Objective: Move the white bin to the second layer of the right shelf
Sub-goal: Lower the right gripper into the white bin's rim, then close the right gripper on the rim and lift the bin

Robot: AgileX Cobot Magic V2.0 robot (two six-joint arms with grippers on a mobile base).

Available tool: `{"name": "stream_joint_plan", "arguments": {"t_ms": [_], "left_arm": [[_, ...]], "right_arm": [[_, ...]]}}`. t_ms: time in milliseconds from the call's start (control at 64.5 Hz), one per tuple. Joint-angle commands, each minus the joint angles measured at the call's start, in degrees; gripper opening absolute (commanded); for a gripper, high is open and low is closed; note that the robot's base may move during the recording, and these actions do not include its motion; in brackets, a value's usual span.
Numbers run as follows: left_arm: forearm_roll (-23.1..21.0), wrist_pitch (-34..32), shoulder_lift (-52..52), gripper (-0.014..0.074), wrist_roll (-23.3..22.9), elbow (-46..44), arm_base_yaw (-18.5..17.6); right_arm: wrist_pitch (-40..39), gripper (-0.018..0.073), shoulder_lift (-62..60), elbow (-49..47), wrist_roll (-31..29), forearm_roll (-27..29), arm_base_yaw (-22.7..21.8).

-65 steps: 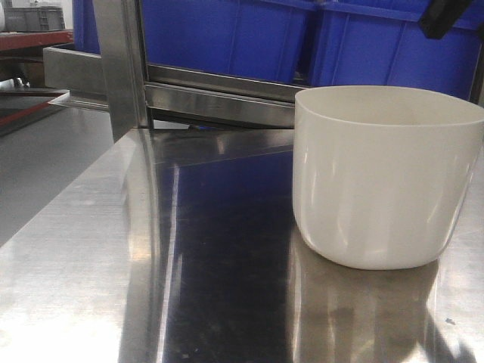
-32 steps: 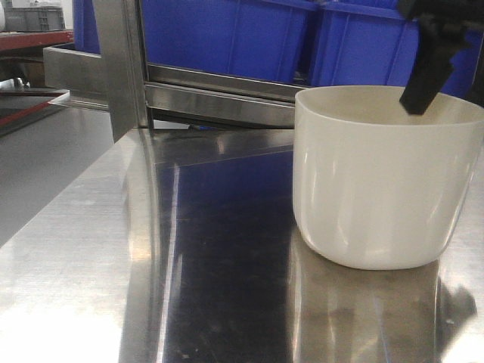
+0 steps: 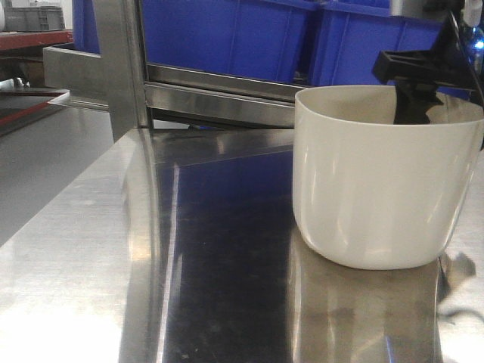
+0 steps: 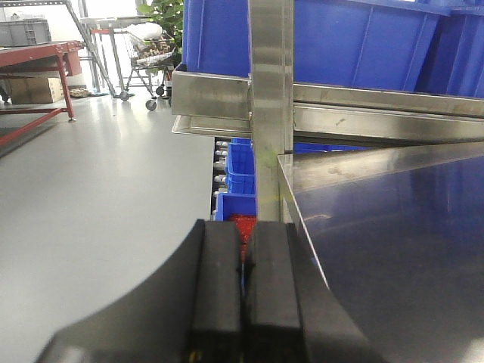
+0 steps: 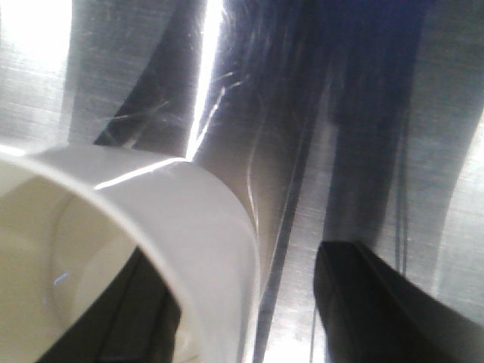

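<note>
Two fingers of the right gripper (image 5: 253, 302) stand spread and straddle the wall of the white bin (image 3: 382, 181). The inner finger (image 5: 144, 318) is down inside the tub and the outer finger (image 5: 378, 302) is outside it, over the steel table (image 3: 151, 265). Neither pad can be confirmed as touching the plastic, so the bin is judged not yet gripped. The bin stands upright, mouth up, on the table at about 4 o'clock in the front view. In that view the gripper comes in over its rim at roughly 1 o'clock, on the far right side. In the right wrist view the bin fills the 8 o'clock quarter, and its rim curves down to 6 o'clock between the two fingers. The tub is rounded-square with no marked long axis, so the relation that counts is wall to jaws — the wall lies in the gap, crosswise to the closing direction. A straight pinch should therefore catch it. The left gripper (image 4: 242, 295) has its fingers pressed together on nothing. It sits off the table's left edge, facing the rack post (image 4: 270, 106) and the blue crates (image 3: 227, 38) at 12 o'clock, with no bin in its view. The right arm is clearly the nearer one and is judged the working arm. The right shelf second layer cannot be identified in these views; only a steel rail (image 3: 219, 98) under the crates shows behind the bin.
</note>
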Motion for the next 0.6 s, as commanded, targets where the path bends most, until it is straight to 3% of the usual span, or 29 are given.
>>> {"name": "stream_joint_plan", "arguments": {"t_ms": [0, 62, 186, 248, 589], "left_arm": [[-0.31, -4.83, -0.80, 0.0085, -0.20, 2.11, 0.05], [-0.31, -4.83, -0.80, 0.0085, -0.20, 2.11, 0.05], [-0.31, -4.83, -0.80, 0.0085, -0.20, 2.11, 0.05], [-0.31, -4.83, -0.80, 0.0085, -0.20, 2.11, 0.05], [-0.31, -4.83, -0.80, 0.0085, -0.20, 2.11, 0.05]], "right_arm": [[-1.96, 0.0414, -1.38, -1.92, -0.58, 0.55, 0.04], [-2.21, 0.0319, -1.32, -1.92, -0.58, 0.55, 0.04], [-3.62, 0.0032, -2.08, -2.77, -0.58, -0.43, 0.04], [-4.86, 0.0071, -3.06, -3.67, -0.58, -1.36, 0.04], [-12.06, 0.0057, -15.03, -5.54, -0.58, -2.74, 0.04]]}}
